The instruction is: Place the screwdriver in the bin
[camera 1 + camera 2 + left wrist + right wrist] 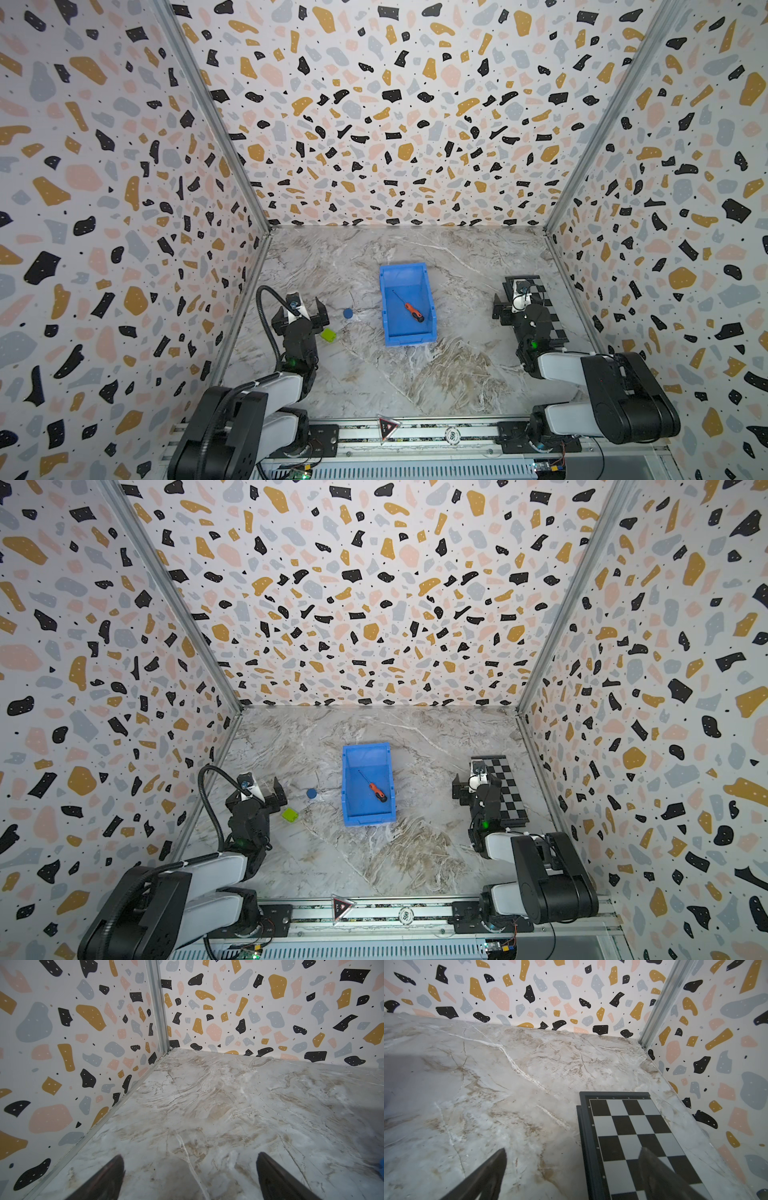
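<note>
The orange-handled screwdriver (pixel 413 311) lies slantwise inside the blue bin (pixel 385 303) at mid-worktop (pixel 457 374), while the left gripper (pixel 190 1156) and right gripper (pixel 573 1149), both spread wide and empty, hang at opposite sides, the right partly over a chessboard (pixel 633 1126).

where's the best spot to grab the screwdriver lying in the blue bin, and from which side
Take the orange handle, the thickest part of the screwdriver, straight from above. It lies flat and diagonal on the bin floor, so walls block side approaches; turn the jaws across the handle. The shaft looks too thin.
</note>
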You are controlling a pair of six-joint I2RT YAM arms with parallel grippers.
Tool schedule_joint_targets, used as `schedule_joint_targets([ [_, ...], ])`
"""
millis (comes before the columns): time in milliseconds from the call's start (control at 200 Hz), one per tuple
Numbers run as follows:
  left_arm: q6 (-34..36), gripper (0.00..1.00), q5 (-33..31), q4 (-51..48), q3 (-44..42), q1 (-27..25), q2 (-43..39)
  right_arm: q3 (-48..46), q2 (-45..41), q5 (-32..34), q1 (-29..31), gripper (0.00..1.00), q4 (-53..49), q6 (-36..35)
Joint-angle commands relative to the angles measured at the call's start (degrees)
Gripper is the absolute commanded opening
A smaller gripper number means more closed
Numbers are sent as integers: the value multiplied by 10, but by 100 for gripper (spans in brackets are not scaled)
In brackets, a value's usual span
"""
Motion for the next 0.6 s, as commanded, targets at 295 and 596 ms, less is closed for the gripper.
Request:
schedule_joint_targets([
  [295, 27, 100, 54, 76, 42, 14, 90, 2, 71, -106, -29, 99, 114, -7],
  [596, 14, 100, 21, 120, 21, 16, 96, -1, 68, -101, -26, 99, 117, -9],
])
